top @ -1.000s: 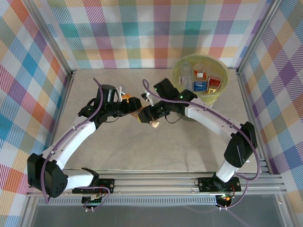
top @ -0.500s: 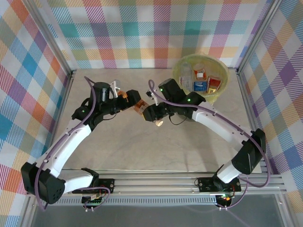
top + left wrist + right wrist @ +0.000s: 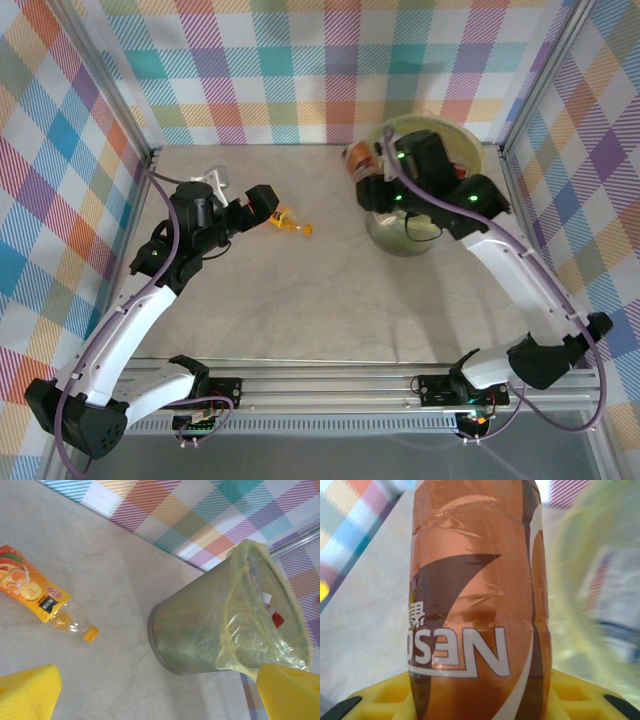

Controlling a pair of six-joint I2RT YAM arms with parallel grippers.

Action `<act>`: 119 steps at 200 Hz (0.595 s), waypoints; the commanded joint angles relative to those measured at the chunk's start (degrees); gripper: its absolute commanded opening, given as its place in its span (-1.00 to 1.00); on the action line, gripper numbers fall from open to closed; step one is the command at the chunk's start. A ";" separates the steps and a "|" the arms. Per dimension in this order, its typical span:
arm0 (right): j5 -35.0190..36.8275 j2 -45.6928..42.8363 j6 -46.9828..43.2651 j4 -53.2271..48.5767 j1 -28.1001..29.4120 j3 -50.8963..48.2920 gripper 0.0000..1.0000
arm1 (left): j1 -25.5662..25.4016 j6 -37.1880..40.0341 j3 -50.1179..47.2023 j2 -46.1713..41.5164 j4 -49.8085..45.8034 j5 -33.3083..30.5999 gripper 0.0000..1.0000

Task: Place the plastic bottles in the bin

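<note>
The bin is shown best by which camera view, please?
The left wrist view: the bin shows wall and rim sharply. From above, the right arm covers much of it; the right wrist catches a blurred edge.

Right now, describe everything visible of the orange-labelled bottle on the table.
The orange-labelled bottle is clear plastic with an orange cap, an orange fruit-printed sleeve over its body and a little orange drink near the neck. It lies on its side on the table, cap pointing roughly toward the bin but apart from it. Nothing grips it.
</note>
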 commanded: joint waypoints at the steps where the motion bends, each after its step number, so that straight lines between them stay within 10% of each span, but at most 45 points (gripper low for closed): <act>1: 4.20 -2.48 0.28 -2.87 -5.92 1.68 -0.23 | 0.68 0.87 -1.36 0.02 0.19 -0.76 1.00; 119: -2.63 8.55 -1.62 -2.74 -25.43 8.96 -0.20 | 0.68 0.73 -2.87 2.03 0.47 0.62 1.00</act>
